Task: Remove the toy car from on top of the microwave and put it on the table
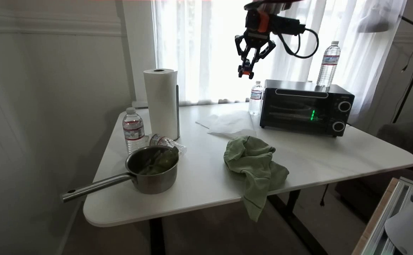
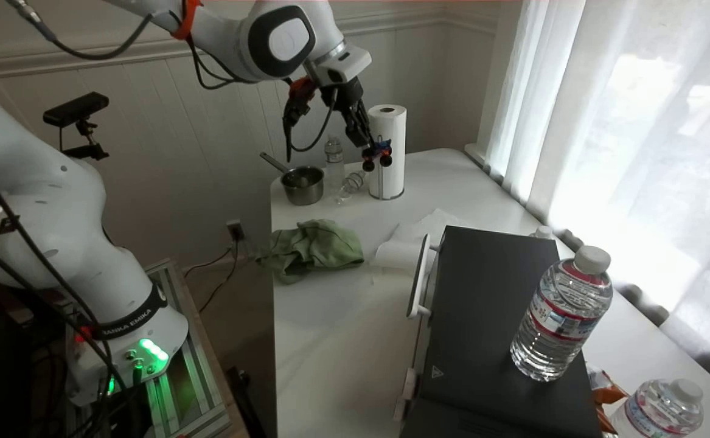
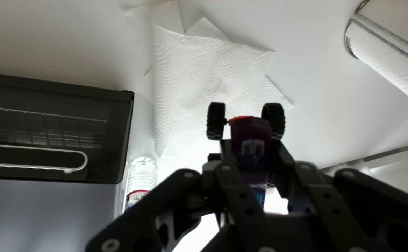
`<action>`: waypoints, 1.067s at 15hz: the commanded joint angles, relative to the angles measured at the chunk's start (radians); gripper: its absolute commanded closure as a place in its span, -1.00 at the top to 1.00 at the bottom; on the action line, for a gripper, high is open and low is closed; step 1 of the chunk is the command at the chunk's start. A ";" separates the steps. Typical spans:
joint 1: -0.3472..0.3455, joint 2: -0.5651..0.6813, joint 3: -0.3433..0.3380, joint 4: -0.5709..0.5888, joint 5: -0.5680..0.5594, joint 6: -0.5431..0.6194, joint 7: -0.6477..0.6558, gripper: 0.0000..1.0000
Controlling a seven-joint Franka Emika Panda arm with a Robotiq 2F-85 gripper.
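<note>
My gripper (image 1: 248,63) is shut on the toy car (image 1: 246,72) and holds it in the air above the table (image 1: 206,177). The car is small, red and blue with chunky black wheels. In an exterior view the gripper (image 2: 368,143) and the car (image 2: 384,149) show in front of the paper towel roll. In the wrist view the car (image 3: 251,133) sits between the fingers, its near part partly hidden by them. The black microwave (image 1: 294,106) stands on the table, apart from the car; it also shows in an exterior view (image 2: 482,292) and at left in the wrist view (image 3: 50,136).
A water bottle (image 2: 564,316) stands on the microwave; another (image 1: 255,99) stands beside it. Paper sheets (image 1: 231,122) lie below the car. A green cloth (image 1: 252,159) hangs over the front edge. A pot (image 1: 155,180), bottles and a paper towel roll (image 1: 161,106) stand at one end.
</note>
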 commanded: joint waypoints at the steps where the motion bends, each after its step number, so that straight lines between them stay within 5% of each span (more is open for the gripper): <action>1: 0.007 0.132 -0.006 0.047 -0.088 0.109 0.085 -0.85; 7: 0.078 0.330 -0.087 0.111 -0.155 0.181 0.095 -0.85; 16: 0.219 0.549 -0.234 0.229 -0.086 0.125 0.040 -0.85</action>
